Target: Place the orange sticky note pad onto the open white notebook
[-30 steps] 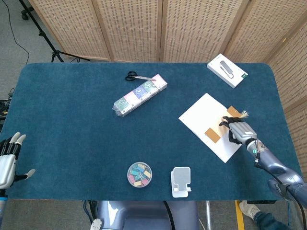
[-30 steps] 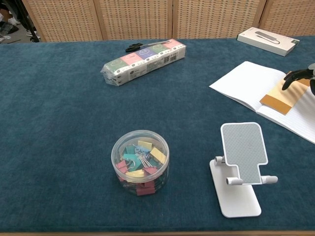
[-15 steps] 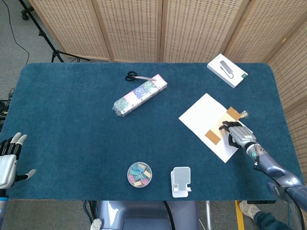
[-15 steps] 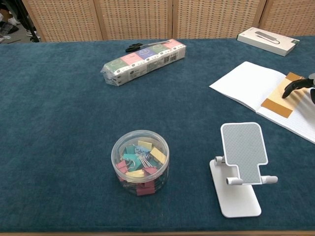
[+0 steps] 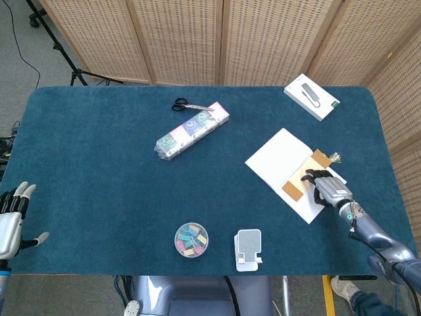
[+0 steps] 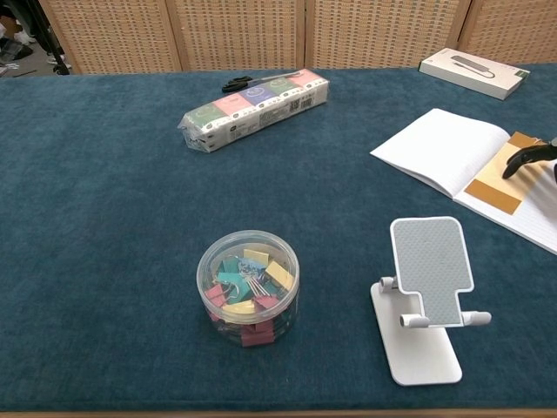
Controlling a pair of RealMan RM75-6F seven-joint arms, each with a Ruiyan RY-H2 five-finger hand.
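Orange sticky note pad — flat on open white notebook, right side; right hand fingertips resting on it, not grasping. Left hand — released, near-left tabletop edge.

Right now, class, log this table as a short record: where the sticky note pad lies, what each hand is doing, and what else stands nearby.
sticky note pad: lying on the open notebook
right hand: over the notebook's near page, fingertips by the pad; grip unclear
left hand: over the table's left edge, fingers apart, holding nothing
near front edge: tub of clips, phone stand
far side: long packet, scissors, white box
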